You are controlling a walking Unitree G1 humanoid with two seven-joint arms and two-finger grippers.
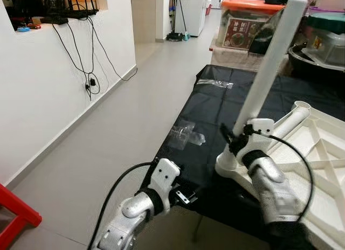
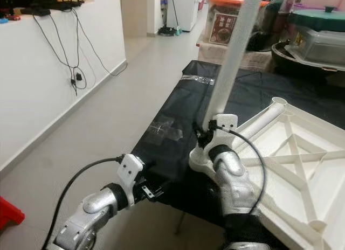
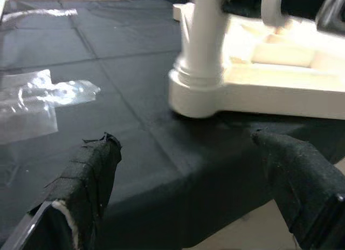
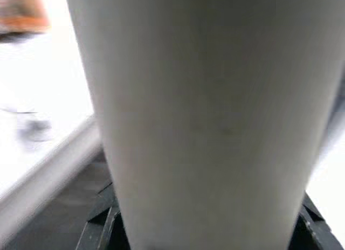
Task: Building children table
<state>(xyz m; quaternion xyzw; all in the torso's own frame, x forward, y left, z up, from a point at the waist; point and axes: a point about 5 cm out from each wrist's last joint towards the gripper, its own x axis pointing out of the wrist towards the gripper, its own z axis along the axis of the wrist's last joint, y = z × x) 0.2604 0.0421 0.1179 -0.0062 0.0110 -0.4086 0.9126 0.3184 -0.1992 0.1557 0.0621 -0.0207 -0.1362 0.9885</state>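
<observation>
White table leg [image 1: 269,67] clamped near base by right gripper [image 1: 235,140], seated upright in upturned tabletop [image 1: 318,153] corner socket. Left gripper [image 3: 194,174] held spread over black cloth [image 1: 215,107] edge.

We see a crumpled clear plastic bag [image 1: 186,136] near the black table cover's [image 1: 215,107] front edge, another plastic wrapper [image 1: 215,83] toward its far edge, storage bins [image 1: 245,29] beyond.

R gripper [image 1: 235,144] on upright leg [image 1: 268,67], tabletop [image 1: 323,153], black cloth [image 1: 215,107]
</observation>
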